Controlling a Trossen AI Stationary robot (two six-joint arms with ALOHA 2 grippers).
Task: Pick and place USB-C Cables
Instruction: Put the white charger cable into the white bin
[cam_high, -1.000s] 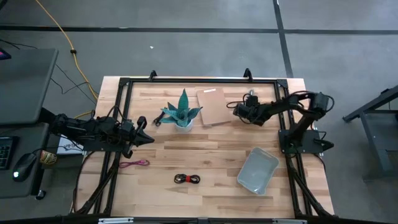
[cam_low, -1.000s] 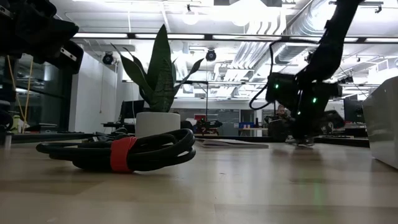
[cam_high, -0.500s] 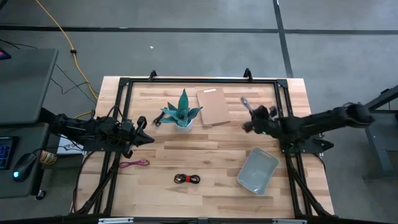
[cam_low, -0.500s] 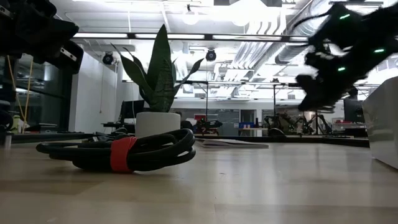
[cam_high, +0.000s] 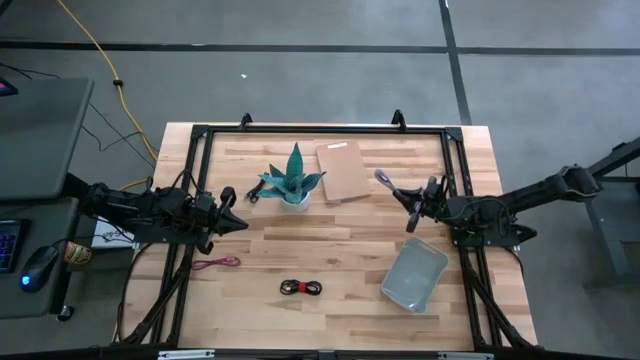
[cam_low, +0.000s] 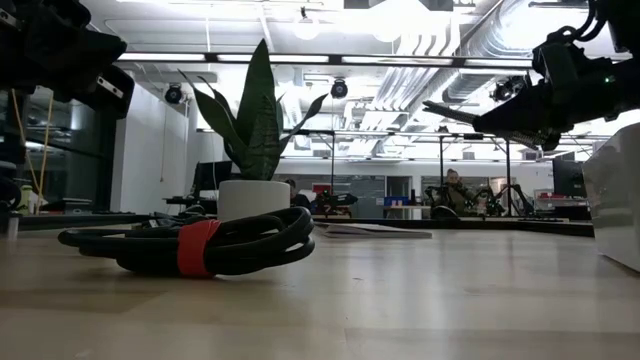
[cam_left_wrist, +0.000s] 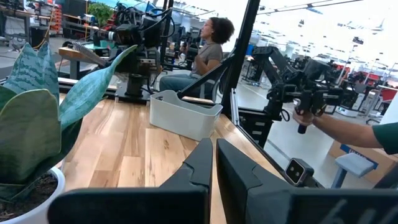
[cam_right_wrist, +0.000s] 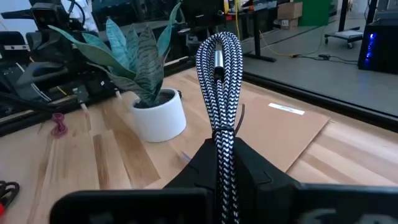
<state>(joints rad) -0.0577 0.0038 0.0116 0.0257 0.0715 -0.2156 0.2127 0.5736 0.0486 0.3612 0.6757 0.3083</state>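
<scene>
The right gripper (cam_high: 411, 206) was clamped on the silver-grey cable (cam_right_wrist: 219, 93), which stood up between its fingers as a folded bundle with a black-and-white braided jacket and a metal plug tucked near the top of the loop. A second before, this gripper had been low at the far side of the table, beside the cardboard sheet (cam_high: 342, 171); half a second before, the arm had swung up and outward, and now it was drawn back toward its base with the bundle held off the wood, between the cardboard sheet and the grey tray (cam_high: 413, 274). That read as a completed pick, with the carry toward the tray under way. The tray looked like the intended drop point, though nothing in the views confirmed it, and the cable was not yet over it.

In the high view the bundle showed only as a pale streak (cam_high: 390, 184) sticking out from the gripper toward the plant (cam_high: 293, 180). The low view showed the gripper (cam_low: 500, 117) raised well clear of the tabletop.

The left gripper (cam_high: 232, 222) waited at the left edge of the table near the plant, unmoved across all three moments, its fingers pressed together on nothing.

The other cables had not shifted. The pink-magenta cable (cam_high: 217, 263) lay near the left edge, and the red-and-black cable (cam_high: 301, 288) lay near the front, coiled with a red band (cam_low: 197, 247) round it. A black bundle lay just left of the plant pot.
</scene>
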